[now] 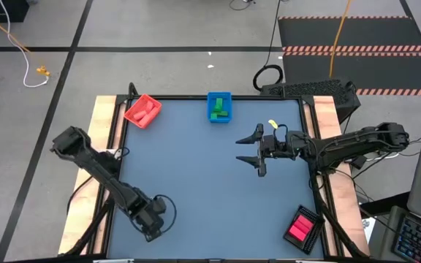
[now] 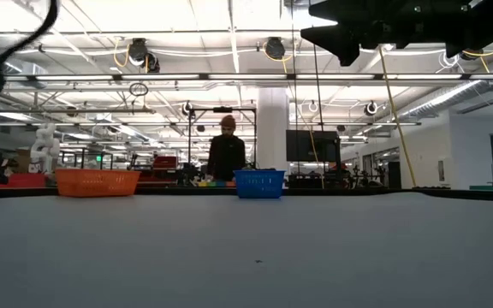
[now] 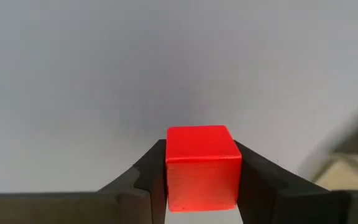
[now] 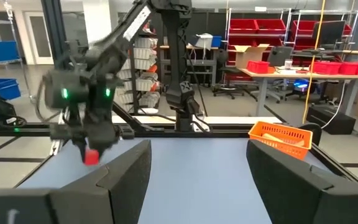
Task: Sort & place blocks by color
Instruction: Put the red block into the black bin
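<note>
In the left wrist view a red cube (image 3: 202,167) sits between the fingers of my left gripper (image 3: 202,186), which is shut on it. That gripper (image 1: 154,219) is over the table's near left part, and the high view hides the cube. The right wrist view shows the same cube (image 4: 92,156) under the left gripper. My right gripper (image 1: 248,150) is open over the table's middle right, high above it, touching nothing. Green blocks (image 1: 220,109) lie in the blue tray (image 1: 219,96). Red blocks (image 1: 146,111) lie in the red tray (image 1: 131,115), pink ones (image 1: 300,229) in the black tray (image 1: 312,216). My left gripper pinches the red cube by two opposite side faces (image 3: 169,168), one finger (image 3: 143,180) on each side. The fingers come from above, pointing down. In the right wrist view the cube appears close to the table top, between the fingertips.
The red tray (image 2: 97,182) and blue tray (image 2: 259,183) stand at the far edge, the black tray at the near right corner. A person (image 2: 227,154) stands beyond the far edge. The grey table top (image 1: 196,168) lies bare between the trays.
</note>
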You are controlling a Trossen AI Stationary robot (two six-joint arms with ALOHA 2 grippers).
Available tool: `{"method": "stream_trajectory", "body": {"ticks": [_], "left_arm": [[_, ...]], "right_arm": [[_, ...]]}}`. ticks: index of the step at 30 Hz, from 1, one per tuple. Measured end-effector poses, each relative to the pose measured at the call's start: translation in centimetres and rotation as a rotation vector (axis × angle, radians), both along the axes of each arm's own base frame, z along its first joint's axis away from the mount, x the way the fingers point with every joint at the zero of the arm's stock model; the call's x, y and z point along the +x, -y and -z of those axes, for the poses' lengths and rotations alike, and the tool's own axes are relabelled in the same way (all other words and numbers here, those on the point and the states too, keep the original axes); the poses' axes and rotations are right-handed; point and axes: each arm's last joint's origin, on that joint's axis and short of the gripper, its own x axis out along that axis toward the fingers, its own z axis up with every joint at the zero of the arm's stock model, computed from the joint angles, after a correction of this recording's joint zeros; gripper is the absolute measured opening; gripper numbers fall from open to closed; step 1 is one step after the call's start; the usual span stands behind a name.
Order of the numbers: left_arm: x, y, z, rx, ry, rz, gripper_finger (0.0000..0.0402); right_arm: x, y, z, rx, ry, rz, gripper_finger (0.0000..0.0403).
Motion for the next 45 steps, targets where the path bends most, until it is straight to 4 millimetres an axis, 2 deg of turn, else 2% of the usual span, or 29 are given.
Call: {"method": "stream_trajectory", "body": {"ticks": [4,9,13,16,18,23,27,33,41,45], "left_arm": [[1.3,-1.2,-4.4,0.006,0.213,-0.022,0.0134],[2.4,-3.9,-9.8,0.222,0.621,-0.064,0.0134],[3.2,-6.2,-11.6,0.467,0.819,-0.104,0.0134],[4.7,-7.6,-12.0,0.551,0.893,-0.090,0.0134],[6.4,-8.5,-11.7,0.548,0.983,-0.139,0.0134],[10.8,-11.3,-10.8,0.367,1.215,-0.260,0.0134],[13.0,-13.1,-10.0,0.226,1.283,-0.287,0.0134],[14.1,-14.7,-9.8,0.129,1.337,-0.306,0.0134],[14.3,-15.0,-10.1,0.102,1.375,-0.338,0.0134],[14.3,-15.0,-10.0,0.089,1.371,-0.351,0.0134]], "right_arm": [[0.0,0.0,-0.1,-0.013,0.009,0.000,0.0258],[0.0,-0.1,-0.3,-0.076,0.033,-0.024,0.0258],[-0.1,-1.4,-0.3,-0.241,0.052,-0.101,0.0258],[-0.1,-2.7,-0.3,-0.393,0.077,-0.131,0.0258],[0.1,-3.5,-0.2,-0.458,0.098,-0.108,0.0258],[1.0,-4.6,0.2,-0.537,0.163,-0.045,0.0263],[1.5,-5.3,0.8,-0.636,0.194,-0.041,0.0276],[1.8,-5.5,1.4,-0.691,0.156,0.041,0.0305],[2.1,-5.3,1.7,-0.686,0.152,0.047,0.0318],[3.1,-5.4,1.8,-0.682,0.152,0.052,0.0318]]}}
